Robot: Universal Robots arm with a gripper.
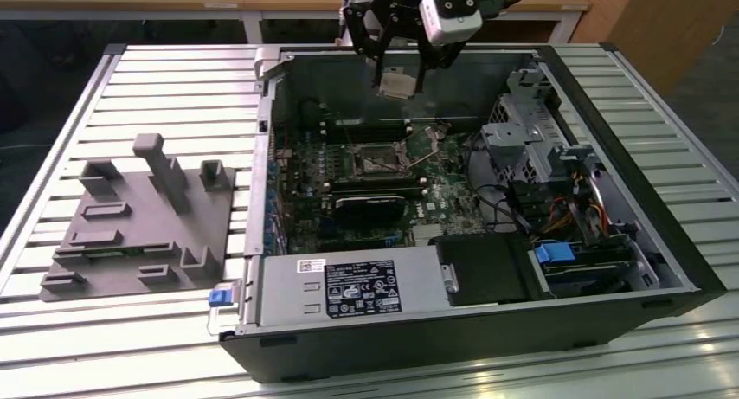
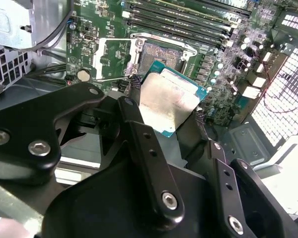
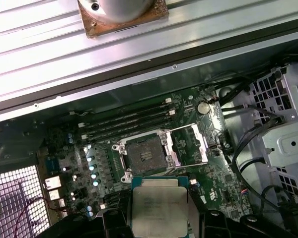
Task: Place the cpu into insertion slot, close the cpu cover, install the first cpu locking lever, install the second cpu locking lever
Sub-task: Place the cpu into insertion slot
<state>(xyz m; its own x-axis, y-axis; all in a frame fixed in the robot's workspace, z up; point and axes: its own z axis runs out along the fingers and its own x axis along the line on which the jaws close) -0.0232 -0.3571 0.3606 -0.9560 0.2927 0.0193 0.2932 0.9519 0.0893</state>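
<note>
- Holds the cpu (image 1: 396,87) tight in the gripper (image 1: 400,77), upper middle of the exterior view, high above the insertion slot (image 1: 367,163);
- Best kept flat, corners matching the slot; mind the open cpu cover (image 3: 204,148).

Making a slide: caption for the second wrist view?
Gripper holding the cpu, the bare socket beyond it, its cpu cover swung open.

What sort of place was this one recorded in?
Probably a lab or workshop bench: an open desktop computer case lies on a slatted metal table, a grey moulded fixture beside it, and the end effector holds the cpu above the motherboard.
</note>
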